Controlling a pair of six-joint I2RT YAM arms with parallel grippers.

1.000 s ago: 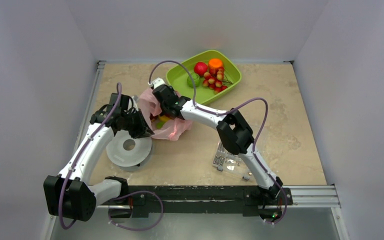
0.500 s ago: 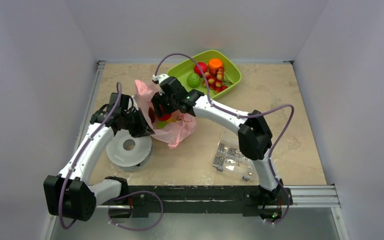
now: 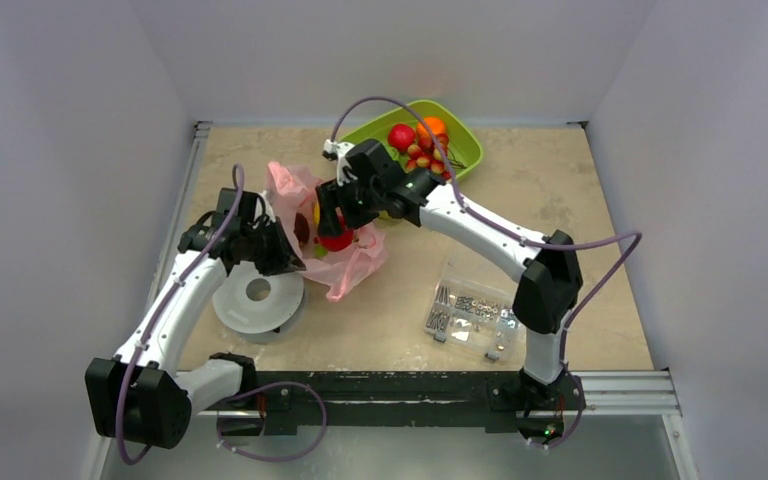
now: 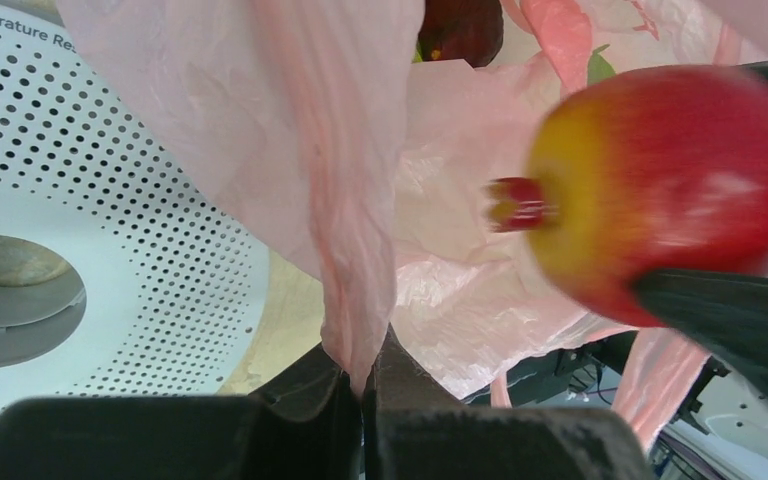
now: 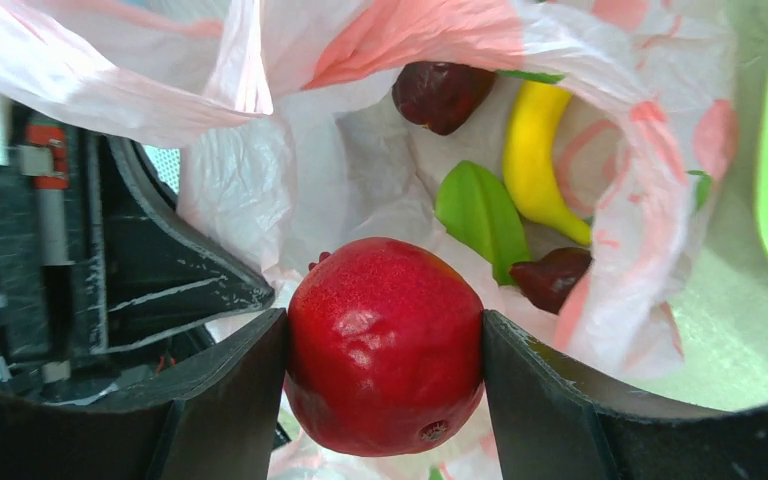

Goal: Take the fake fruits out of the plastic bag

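I hold the round red fake fruit (image 4: pixel 670 190) clamped in my right end effector (image 5: pixel 385 385), pink plastic bag (image 3: pixel 355 262) gaping upward, left end effector (image 4: pixel 363 385) pinching its rim, beige counter (image 3: pixel 580 230).

Under both the left gripper (image 3: pixel 298 258) and the right gripper (image 3: pixel 334 236) lies a table (image 3: pixel 580 200) topped in pale beige, stone-like marbling with faint grey mottling. Plain, pale grey-white walls box it in: the back wall (image 3: pixel 390 50) beyond the grippers, the left wall (image 3: pixel 50 200) outboard of the left gripper, the right wall (image 3: pixel 720 200) well apart from the right one. A metal strip (image 3: pixel 182 200) edges the table by the left wall. Nearer than the grippers, a black plate (image 3: pixel 390 385) and an aluminium rail (image 3: pixel 620 385) line the near edge, with a grey sheet (image 3: pixel 410 455) below. The light is soft and even, shadows faint.
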